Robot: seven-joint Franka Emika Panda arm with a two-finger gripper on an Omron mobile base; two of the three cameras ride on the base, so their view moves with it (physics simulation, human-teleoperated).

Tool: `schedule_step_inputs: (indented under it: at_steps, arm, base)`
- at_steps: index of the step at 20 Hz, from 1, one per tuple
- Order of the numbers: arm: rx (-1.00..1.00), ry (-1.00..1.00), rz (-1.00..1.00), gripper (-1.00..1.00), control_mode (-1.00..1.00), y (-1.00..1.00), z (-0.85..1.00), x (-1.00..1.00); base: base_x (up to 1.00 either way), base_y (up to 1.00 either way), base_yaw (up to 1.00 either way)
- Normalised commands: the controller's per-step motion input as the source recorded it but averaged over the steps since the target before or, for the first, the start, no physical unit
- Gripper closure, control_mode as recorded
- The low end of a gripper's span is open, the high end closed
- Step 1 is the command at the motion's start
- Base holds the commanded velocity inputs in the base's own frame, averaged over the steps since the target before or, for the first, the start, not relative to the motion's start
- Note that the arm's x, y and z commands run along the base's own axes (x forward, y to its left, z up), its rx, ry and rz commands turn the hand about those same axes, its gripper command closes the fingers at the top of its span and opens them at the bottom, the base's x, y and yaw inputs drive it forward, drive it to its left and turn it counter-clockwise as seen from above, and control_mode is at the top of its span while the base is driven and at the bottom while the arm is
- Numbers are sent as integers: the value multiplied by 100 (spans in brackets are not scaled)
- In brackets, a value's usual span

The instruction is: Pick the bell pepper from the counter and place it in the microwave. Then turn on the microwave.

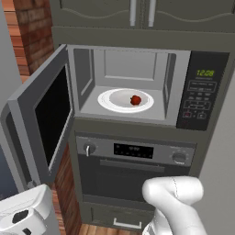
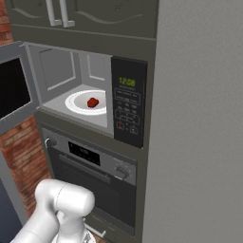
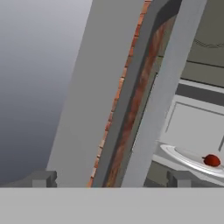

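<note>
The bell pepper (image 1: 135, 100) (image 2: 92, 102) (image 3: 212, 160) is small, red and glossy, and lies on the white round plate (image 1: 114, 98) (image 2: 76, 102) inside the microwave (image 1: 202, 92) (image 2: 128, 102). The microwave door (image 1: 46, 114) (image 2: 12, 90) is swung wide open to the left. My gripper (image 3: 111, 181) is open with nothing between its fingers. It sits low and to the left, outside the door's free edge (image 3: 162, 87), and looks past it at the plate. The counter is out of view.
A knobbed oven (image 1: 133, 170) (image 2: 90, 171) sits directly under the microwave. Cabinet doors (image 1: 137, 13) hang above it. A brick wall (image 1: 32, 32) runs behind the open door. A tall grey panel (image 2: 199, 118) closes off the right side.
</note>
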Motion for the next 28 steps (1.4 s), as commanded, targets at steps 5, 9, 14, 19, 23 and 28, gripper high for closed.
schedule_step_inputs:
  at_steps: [5, 9, 14, 19, 23, 28]
  arm:
    - [0, 0, 0, -100, -100, 19, -1, 21]
    - [0, 0, 0, -100, -100, 16, 0, 18]
    - [0, 0, 0, -100, -100, 2, 0, 9]
    - [0, 0, 0, -100, -100, 0, 0, 17]
    - [0, 0, 0, -100, -100, 0, 0, 12]
    - [0, 0, 2, -100, -100, 0, 0, 1]
  base:
    - [0, 0, 0]
    - [0, 0, 0]
    - [0, 0, 0]
    - [0, 0, 0]
    - [0, 0, 0]
    - [0, 0, 0]
